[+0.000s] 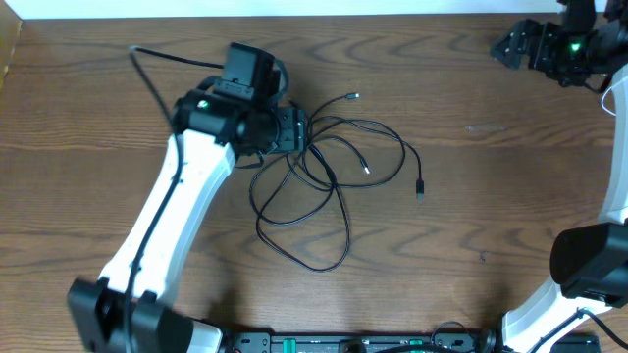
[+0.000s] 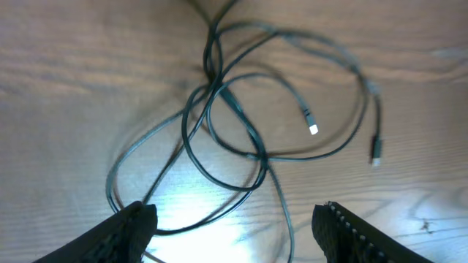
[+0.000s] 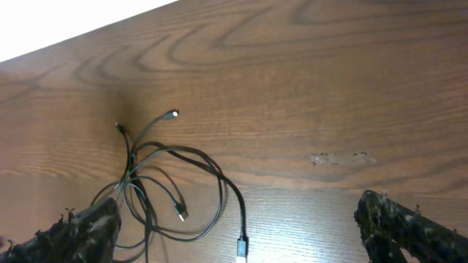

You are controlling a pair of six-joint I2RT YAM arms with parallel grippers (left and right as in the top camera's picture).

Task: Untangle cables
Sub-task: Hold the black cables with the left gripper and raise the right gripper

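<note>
The cables point(image 1: 329, 181) lie as a loose tangle of thin black loops on the wooden table, near the centre. Three small plug ends point(image 1: 420, 188) stick out on its right side. My left gripper point(image 1: 305, 130) hovers at the tangle's upper left edge, open. In the left wrist view its fingers point(image 2: 135, 228) straddle a few strands of the cables point(image 2: 241, 139) without touching them. My right gripper point(image 1: 505, 46) is far off at the back right, open. From there its wrist view shows the cables point(image 3: 157, 183) in the distance, between its fingers point(image 3: 395, 226).
A thicker black robot wire point(image 1: 147, 69) runs across the table at the back left. The left arm's white link point(image 1: 167, 216) slants over the front left. The right arm's base point(image 1: 589, 260) stands at the front right.
</note>
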